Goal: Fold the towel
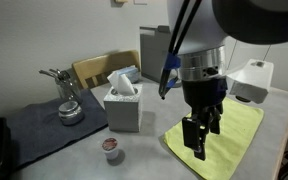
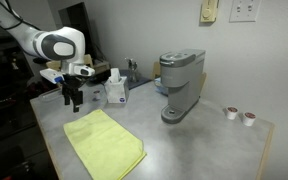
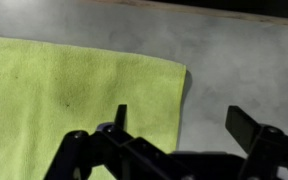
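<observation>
The towel (image 1: pixel 216 138) is a lime yellow-green cloth lying flat on the grey table. It shows in both exterior views (image 2: pixel 102 143) and fills the left half of the wrist view (image 3: pixel 74 95). My gripper (image 1: pixel 197 135) hangs open and empty just above the towel's edge nearest the tissue box. In an exterior view the gripper (image 2: pixel 73 100) hovers over the towel's far corner. In the wrist view the gripper (image 3: pixel 184 125) straddles the towel's right edge, one finger over the cloth and one over bare table.
A tissue box (image 1: pixel 123 103) stands beside the towel. A dark grey-blue mat (image 1: pixel 39 128) holds a jar of utensils and a small squat jar. A small pod cup (image 1: pixel 110 149) sits at the front. A coffee machine (image 2: pixel 180 85) stands mid-table, with two pods (image 2: pixel 240 115) near the edge.
</observation>
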You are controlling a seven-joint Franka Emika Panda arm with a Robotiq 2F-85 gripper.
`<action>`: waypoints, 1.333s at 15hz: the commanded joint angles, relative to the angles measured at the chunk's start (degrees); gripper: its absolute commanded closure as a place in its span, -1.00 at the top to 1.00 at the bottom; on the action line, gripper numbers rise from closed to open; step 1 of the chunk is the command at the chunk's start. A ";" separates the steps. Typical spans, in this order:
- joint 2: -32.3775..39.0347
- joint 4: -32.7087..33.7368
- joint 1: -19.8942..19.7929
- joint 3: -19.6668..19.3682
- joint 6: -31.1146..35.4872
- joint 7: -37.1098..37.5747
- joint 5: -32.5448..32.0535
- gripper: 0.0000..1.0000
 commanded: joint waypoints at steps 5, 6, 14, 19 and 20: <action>6.61 2.13 0.57 -0.64 1.38 0.17 -0.65 1.00; 7.39 2.48 0.52 -0.58 1.42 -0.01 -0.30 1.00; 8.35 3.13 0.33 -0.35 0.26 -0.35 0.74 1.00; 9.20 3.30 0.47 -0.51 1.06 0.21 0.92 1.00; 9.30 3.31 0.72 -0.67 1.25 1.01 0.72 1.00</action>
